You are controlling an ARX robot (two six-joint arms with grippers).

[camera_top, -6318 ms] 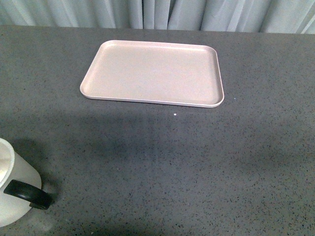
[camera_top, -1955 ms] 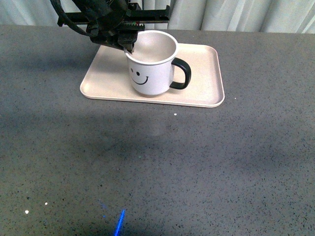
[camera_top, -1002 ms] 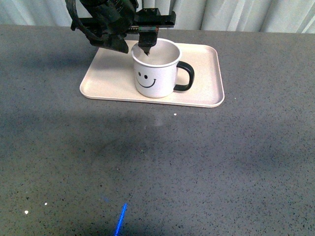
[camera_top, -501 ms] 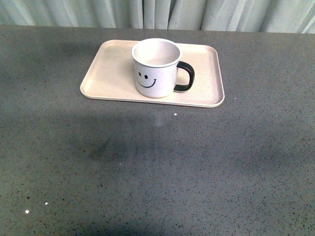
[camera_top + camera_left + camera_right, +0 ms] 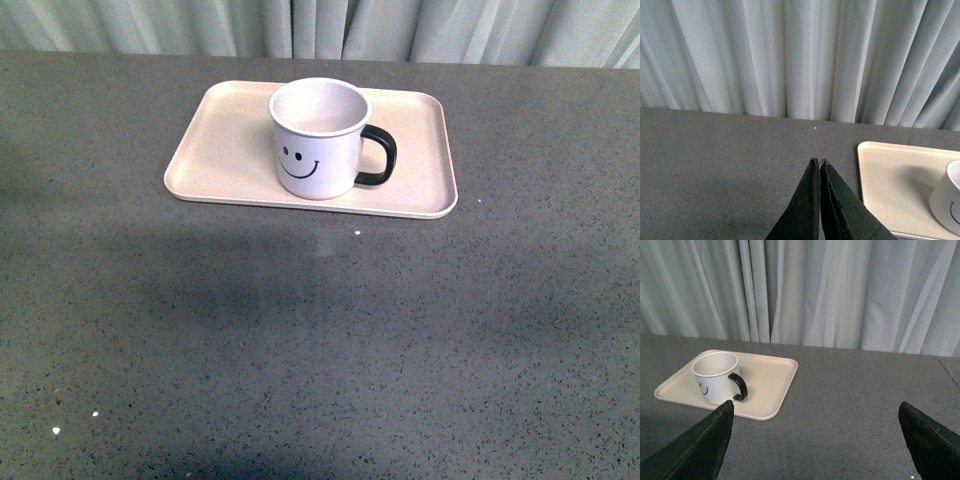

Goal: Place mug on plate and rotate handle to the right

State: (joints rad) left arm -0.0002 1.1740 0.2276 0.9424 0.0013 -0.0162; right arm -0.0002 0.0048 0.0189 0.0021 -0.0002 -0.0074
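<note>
Grey speckled table (image 5: 300, 330), pale curtain (image 5: 320, 25) behind. I see the plate (image 5: 215, 150) lying flat, long axis left-right, carrying only the mug (image 5: 315, 155). Mug upright near the plate's middle, mouth up, bare pale interior. Handle (image 5: 382, 158) points right, along the plate's length; smiley (image 5: 300, 165) faces me. Left gripper (image 5: 819, 172): fingers pressed together, holding nothing. Right gripper (image 5: 815, 407): fingers spread wide, nothing between them.

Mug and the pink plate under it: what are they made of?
The mug looks like white enamelled metal or glazed ceramic: smooth, thin rim, soft sheen; I can't tell which. Its handle is glossy black, catching highlights. The plate looks like matte pale pink plastic or fibre composite, with no glare.
</note>
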